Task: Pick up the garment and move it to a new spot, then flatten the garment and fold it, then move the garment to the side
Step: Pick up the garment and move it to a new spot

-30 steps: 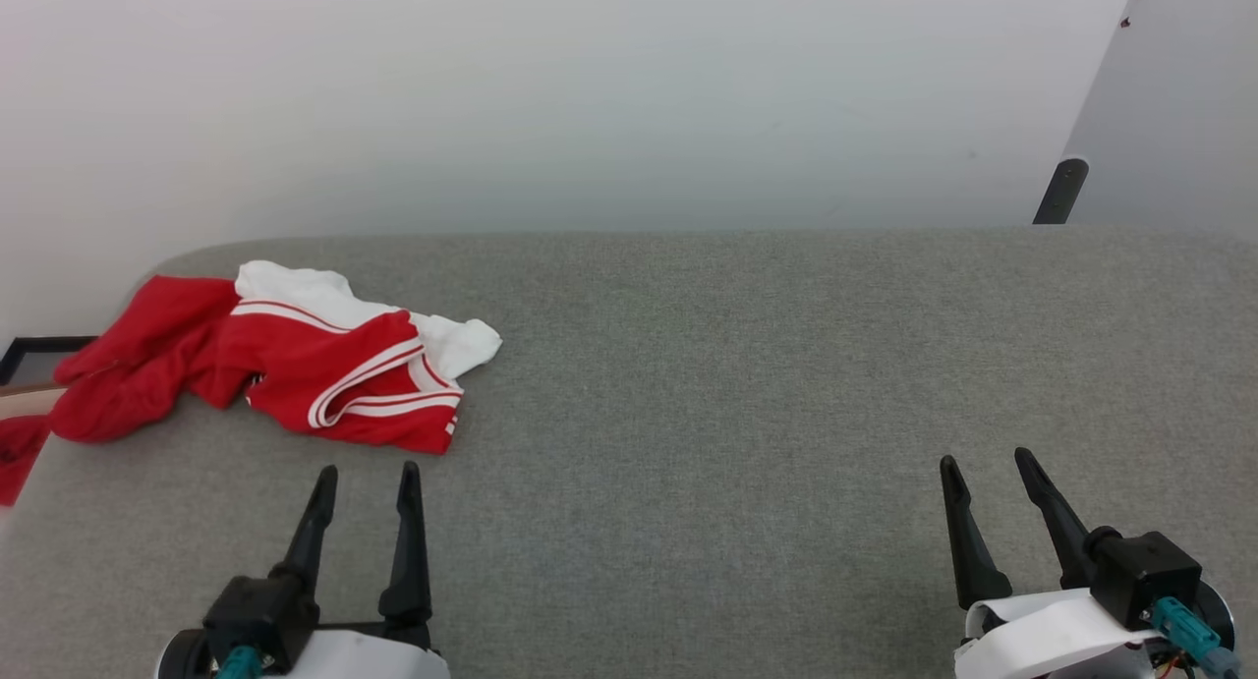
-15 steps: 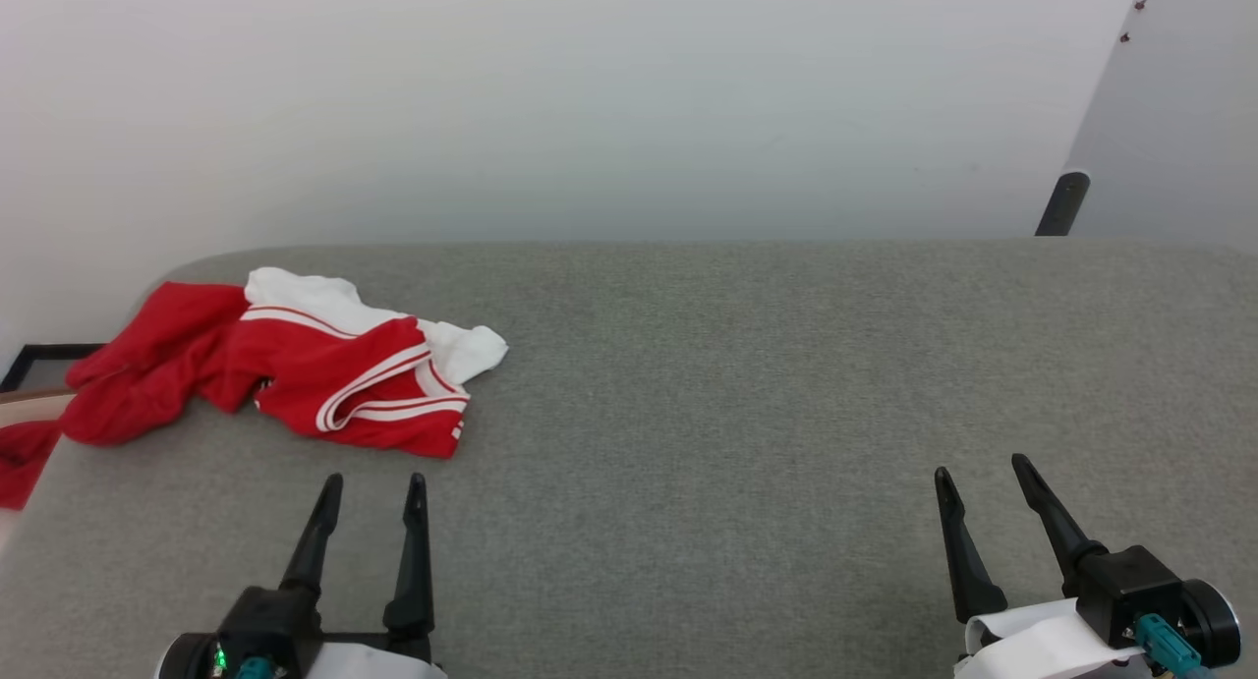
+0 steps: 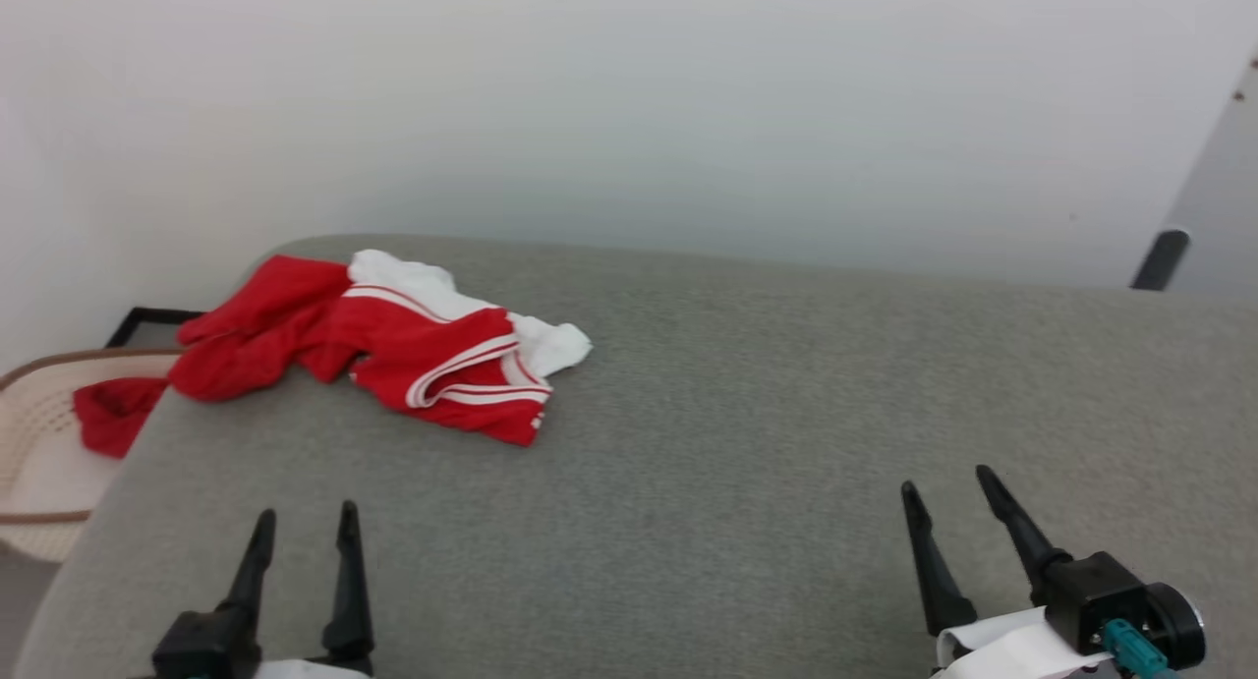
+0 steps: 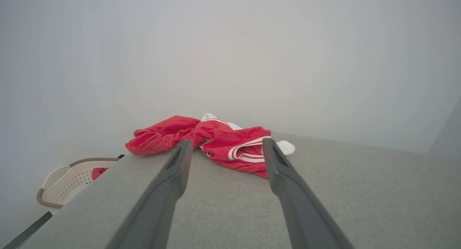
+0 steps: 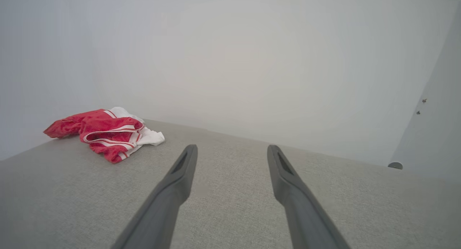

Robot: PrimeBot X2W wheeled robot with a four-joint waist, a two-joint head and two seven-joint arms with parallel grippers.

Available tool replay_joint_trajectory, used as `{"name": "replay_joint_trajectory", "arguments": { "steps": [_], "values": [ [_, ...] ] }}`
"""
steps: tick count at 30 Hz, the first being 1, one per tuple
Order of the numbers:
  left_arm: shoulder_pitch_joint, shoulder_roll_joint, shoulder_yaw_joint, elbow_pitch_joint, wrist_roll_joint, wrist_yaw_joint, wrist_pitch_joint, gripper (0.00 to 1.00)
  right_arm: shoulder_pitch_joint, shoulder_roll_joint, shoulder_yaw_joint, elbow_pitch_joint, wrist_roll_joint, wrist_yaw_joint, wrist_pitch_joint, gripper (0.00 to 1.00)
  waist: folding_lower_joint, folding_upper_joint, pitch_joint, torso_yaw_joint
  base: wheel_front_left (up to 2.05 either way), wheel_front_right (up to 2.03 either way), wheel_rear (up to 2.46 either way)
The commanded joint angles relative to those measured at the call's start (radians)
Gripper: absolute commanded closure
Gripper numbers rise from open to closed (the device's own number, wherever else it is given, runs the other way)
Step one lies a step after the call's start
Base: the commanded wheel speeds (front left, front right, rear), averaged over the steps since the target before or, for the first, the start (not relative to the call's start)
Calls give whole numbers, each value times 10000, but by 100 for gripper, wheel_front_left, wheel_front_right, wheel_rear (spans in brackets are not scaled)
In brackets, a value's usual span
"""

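Garment (image 3: 432,365) is seen crumpled at the far left corner of the grey table (image 3: 737,414), red folds bunched to the left and a white sleeve pointing right. Compared with half a second ago the whole head view has swung: the heap now sits nearer the picture's middle, and a pale basket (image 3: 88,360) holding a plain red cloth (image 3: 108,419) has been brought into view off the table's left edge. The heap's outline is unaltered, so the shift is judged to be the camera's, not the garment's. The turn is taken as facing-up to the heap; the pick-up has not yet been started.

The left gripper (image 3: 305,512) is held with its fingers spread apart and nothing between them. The garment lies ahead of it and a little to its right, well apart; in the left wrist view the heap (image 4: 230,144) is framed between the two finger tips of the left gripper (image 4: 227,142). The right gripper (image 3: 944,480) is likewise spread and empty, and from its wrist view (image 5: 232,146) the garment (image 5: 108,133) is seen far off to the left.
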Motion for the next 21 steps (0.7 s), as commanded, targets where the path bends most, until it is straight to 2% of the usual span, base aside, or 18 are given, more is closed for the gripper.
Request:
{"name": "replay_joint_trajectory", "arguments": {
  "steps": [1, 10, 15, 21],
  "values": [
    [148, 74, 108, 9, -56, 74, -2, 0, 27, 20, 122, 27, 170, 4, -18, 0, 0, 0, -237, 551, 0, 0, 0],
    [164, 233, 354, 137, -340, 97, 61, 0, -248, 33, 571, 228, 230, 4, -48, 0, 0, 0, -263, 1296, 0, 0, 0],
    [-86, 288, 334, 147, -566, -3, 423, 0, -373, 33, 685, 263, 246, 4, -65, 0, 0, 0, -138, 1276, 0, 0, 0],
    [-866, 626, 231, 64, -907, -263, 1228, 0, -507, -84, 657, 202, 189, 4, -50, 0, 0, 0, 340, 866, 0, 0, 0]
  ]
}}
